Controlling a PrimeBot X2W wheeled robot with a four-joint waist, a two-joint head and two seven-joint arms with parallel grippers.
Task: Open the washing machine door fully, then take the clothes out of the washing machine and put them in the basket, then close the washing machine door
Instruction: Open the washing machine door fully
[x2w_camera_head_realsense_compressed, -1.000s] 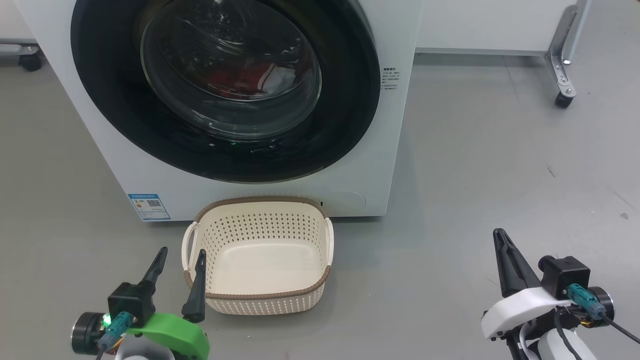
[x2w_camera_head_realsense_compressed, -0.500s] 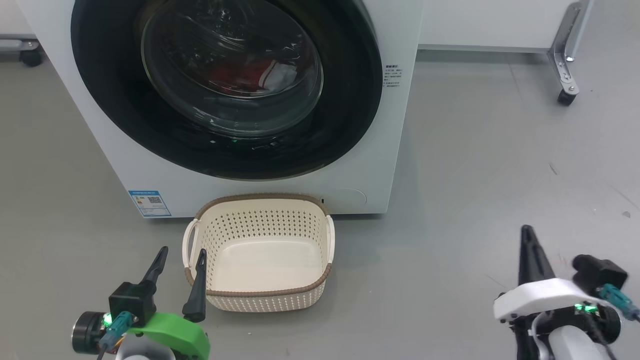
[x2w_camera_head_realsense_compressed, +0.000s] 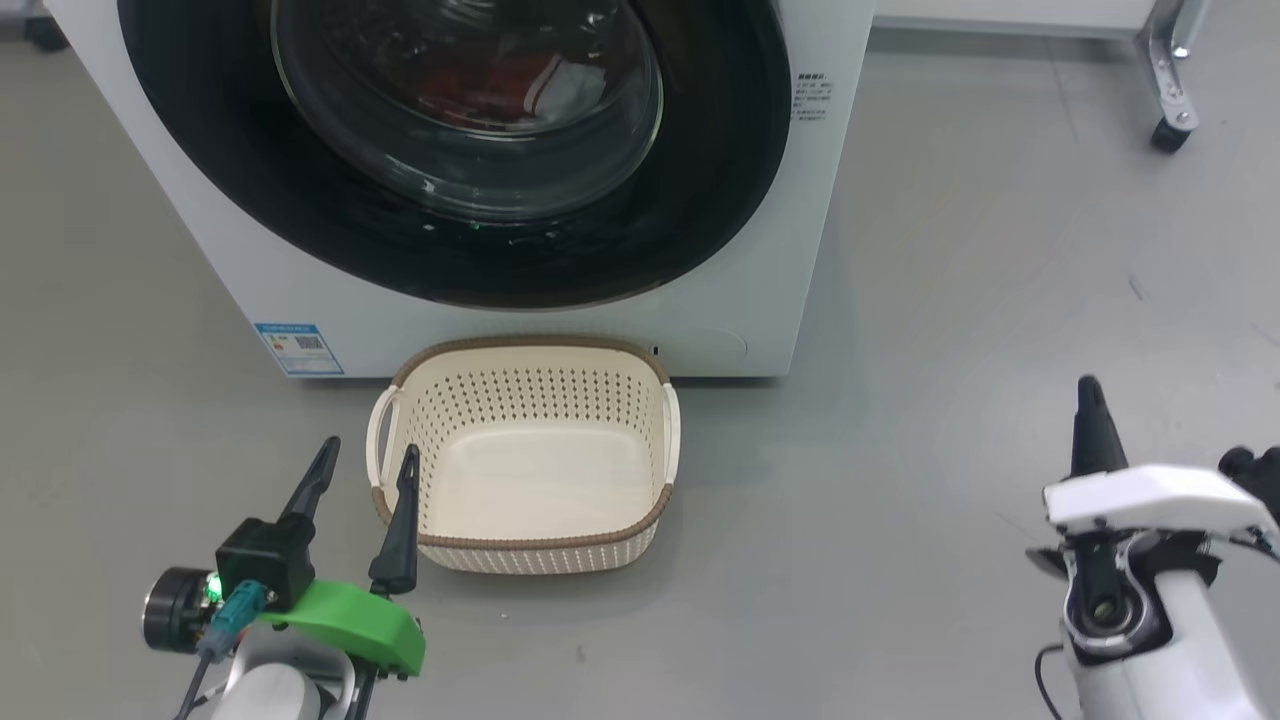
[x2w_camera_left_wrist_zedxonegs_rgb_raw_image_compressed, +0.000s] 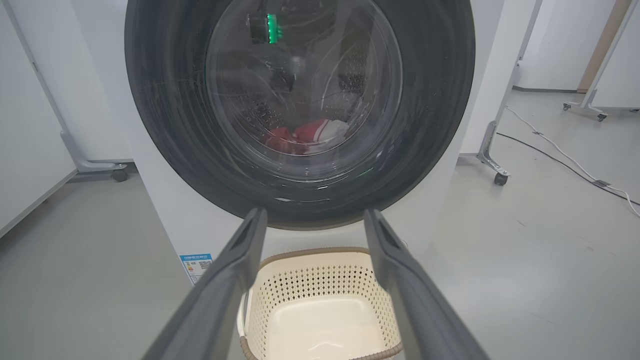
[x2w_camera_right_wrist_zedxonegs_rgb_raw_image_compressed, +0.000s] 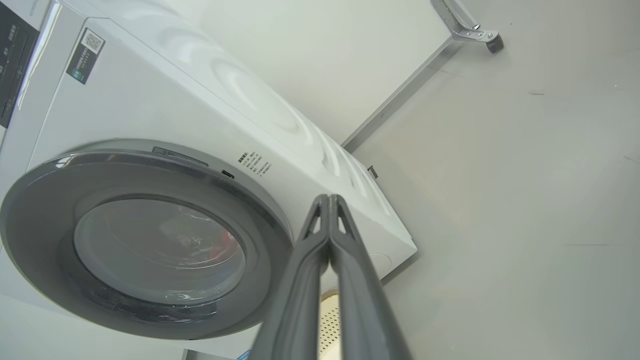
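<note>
Washing machine door (x2w_camera_head_realsense_compressed: 460, 150) shut; basket (x2w_camera_head_realsense_compressed: 530, 390) just before it.

The washing machine (x2w_camera_head_realsense_compressed: 330, 310), a big white front-loader, is pictured across the upper left of the head view. A small blue label (x2w_camera_head_realsense_compressed: 290, 348) is seen at its lower left corner and black printed text (x2w_camera_head_realsense_compressed: 812, 95) towards its upper right. The washing machine door (x2w_camera_head_realsense_compressed: 720, 150), glossy black around a bulging glass bowl (x2w_camera_head_realsense_compressed: 470, 150), is shown shut against the front. Red and white clothes (x2w_camera_head_realsense_compressed: 520, 85) are glimpsed low behind the glass. The basket (x2w_camera_head_realsense_compressed: 530, 560), cream and perforated with a brown woven-look rim, is set upright on the grey floor (x2w_camera_head_realsense_compressed: 950, 300) at centre frame, just before the machine's base, its bottom bare.
</note>
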